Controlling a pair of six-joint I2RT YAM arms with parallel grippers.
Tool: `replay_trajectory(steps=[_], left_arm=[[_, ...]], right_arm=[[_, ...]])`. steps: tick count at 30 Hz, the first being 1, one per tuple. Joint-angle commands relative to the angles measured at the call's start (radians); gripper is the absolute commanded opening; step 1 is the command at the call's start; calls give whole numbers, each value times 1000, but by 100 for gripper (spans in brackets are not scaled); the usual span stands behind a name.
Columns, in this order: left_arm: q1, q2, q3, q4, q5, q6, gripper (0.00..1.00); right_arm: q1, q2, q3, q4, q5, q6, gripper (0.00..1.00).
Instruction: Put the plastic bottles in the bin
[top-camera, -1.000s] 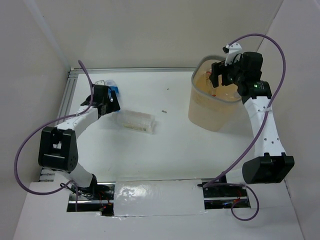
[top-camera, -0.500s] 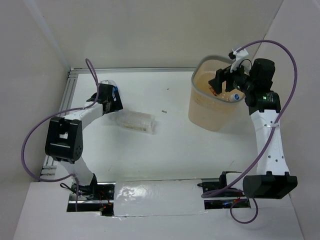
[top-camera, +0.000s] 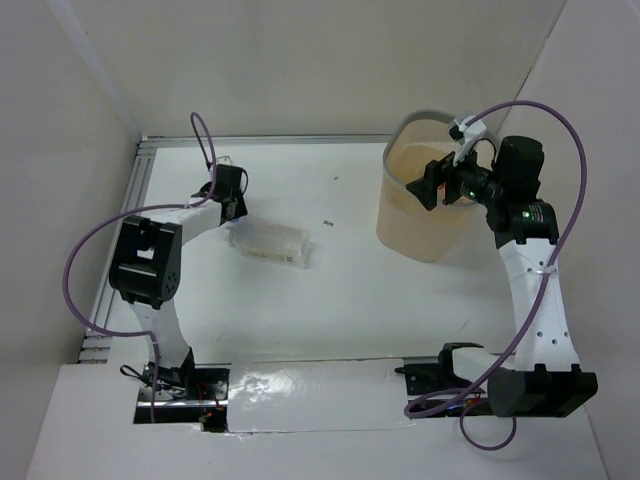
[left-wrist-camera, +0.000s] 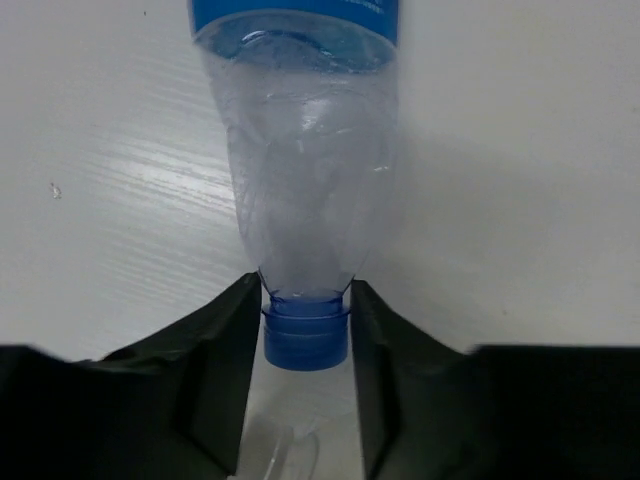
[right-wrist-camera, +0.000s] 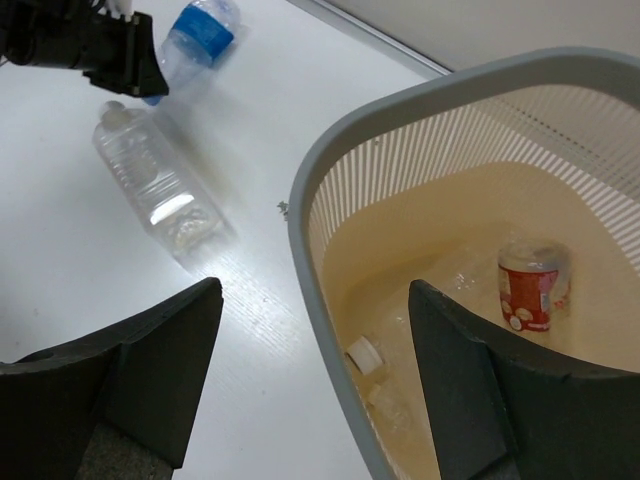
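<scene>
Bin (right-wrist-camera: 300, 235) mouth open from above. Blue-label bottle (left-wrist-camera: 305, 180) fills left gripper (left-wrist-camera: 305, 292) jaws; clear bottle (top-camera: 272, 243) lies just beside, open table (top-camera: 345, 275) beyond.

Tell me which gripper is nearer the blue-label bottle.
Left. The left gripper is closed around the neck of the blue-label bottle; the right gripper hangs open over the bin, across the table.

blue-label bottle (left-wrist-camera: 305, 200): clear, blue cap. bin (right-wrist-camera: 303, 240): beige, grey rim, slotted walls. red-label bottle (right-wrist-camera: 530, 285): clear.
</scene>
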Motion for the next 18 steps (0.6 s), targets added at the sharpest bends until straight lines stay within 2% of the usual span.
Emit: replay_trajectory(steps=[1, 2, 4, 7, 14, 18], left_arm=[[-3, 19, 48, 51, -25, -17, 45], [-3, 19, 48, 51, -25, -17, 29], [-3, 10, 48, 51, -11, -17, 21], [-3, -27, 22, 51, -1, -26, 1], [-26, -220, 12, 99, 119, -3, 0], [-66, -309, 87, 99, 200, 6, 0]], right_arm=[[35, -30, -6, -3, -19, 4, 82], [35, -30, -16, -3, -19, 4, 82], [46, -30, -16, -3, -19, 4, 82], [55, -30, -16, -3, -19, 4, 80], [55, -51, -35, 6, -39, -15, 80], [55, -69, -57, 30, -39, 10, 79]])
